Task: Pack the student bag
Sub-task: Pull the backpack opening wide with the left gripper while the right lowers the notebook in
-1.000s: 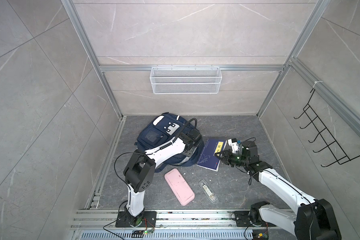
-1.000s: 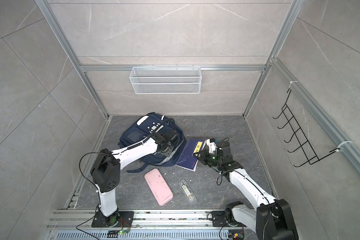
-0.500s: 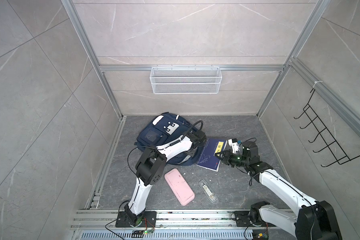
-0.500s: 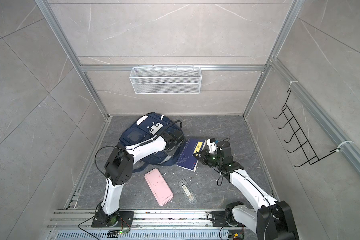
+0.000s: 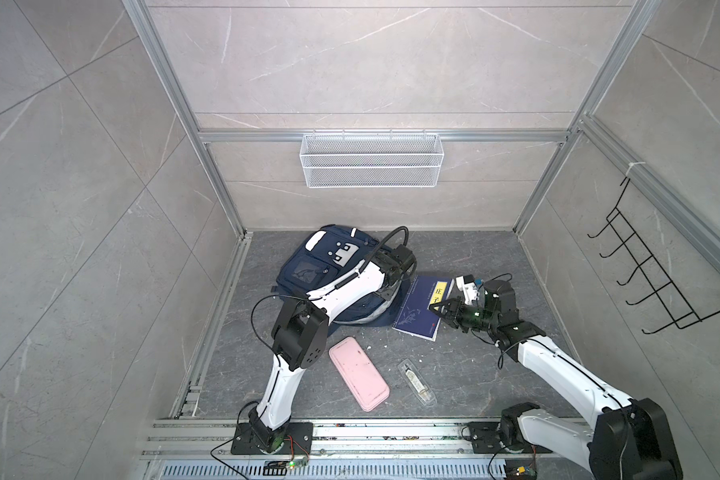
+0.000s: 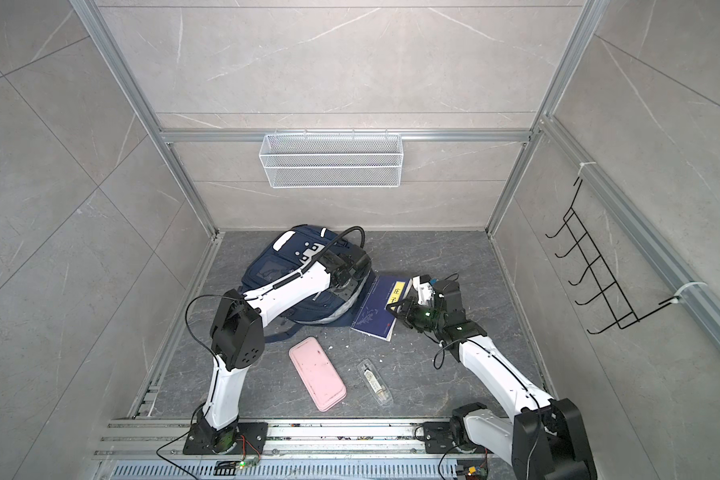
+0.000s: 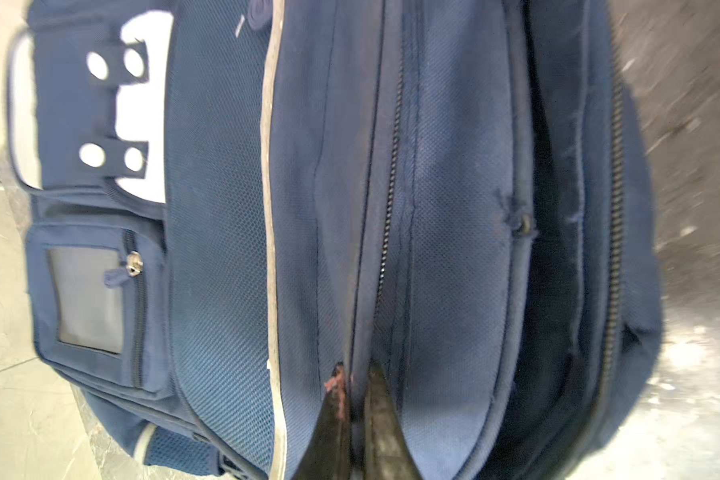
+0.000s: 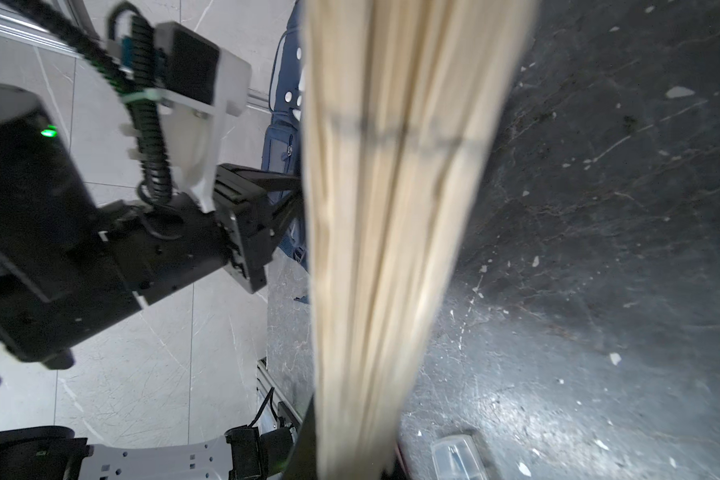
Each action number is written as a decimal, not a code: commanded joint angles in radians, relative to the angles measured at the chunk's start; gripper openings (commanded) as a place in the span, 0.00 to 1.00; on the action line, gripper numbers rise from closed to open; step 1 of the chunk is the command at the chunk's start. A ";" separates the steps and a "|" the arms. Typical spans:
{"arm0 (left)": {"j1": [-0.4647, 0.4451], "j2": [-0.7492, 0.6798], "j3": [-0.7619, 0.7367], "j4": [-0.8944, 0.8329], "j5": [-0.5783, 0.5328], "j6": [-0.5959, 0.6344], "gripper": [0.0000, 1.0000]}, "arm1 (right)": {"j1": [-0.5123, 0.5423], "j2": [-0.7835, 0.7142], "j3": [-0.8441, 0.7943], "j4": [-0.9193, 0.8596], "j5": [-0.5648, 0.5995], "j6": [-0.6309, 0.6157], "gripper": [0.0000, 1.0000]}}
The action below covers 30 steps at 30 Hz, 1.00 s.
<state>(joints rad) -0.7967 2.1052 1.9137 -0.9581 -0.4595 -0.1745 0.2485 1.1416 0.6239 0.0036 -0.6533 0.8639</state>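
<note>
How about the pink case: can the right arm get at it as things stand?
Probably not yet: the right gripper is shut on the navy book. The pink case itself lies uncovered on the floor, so the path looks free.

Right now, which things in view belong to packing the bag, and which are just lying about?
In the job: navy backpack, pinched by left gripper; navy book with yellow label, in right gripper; probably next, pink pencil case, clear plastic case.
Lying about: white wire basket, black hook rack.
</note>
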 commanded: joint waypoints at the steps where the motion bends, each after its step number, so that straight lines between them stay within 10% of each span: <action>1: -0.009 -0.109 0.086 0.005 0.031 0.015 0.00 | -0.002 0.007 0.028 0.057 -0.003 0.009 0.00; 14: 0.016 -0.262 0.140 0.024 0.126 -0.005 0.00 | -0.001 0.157 0.049 0.267 -0.049 0.112 0.00; 30: 0.066 -0.337 0.106 0.065 0.280 -0.095 0.00 | 0.147 0.693 0.376 0.664 0.059 0.380 0.00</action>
<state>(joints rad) -0.7425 1.8500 1.9957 -0.9951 -0.2104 -0.2283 0.3828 1.7569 0.9363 0.5182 -0.6392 1.1557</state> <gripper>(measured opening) 0.059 0.110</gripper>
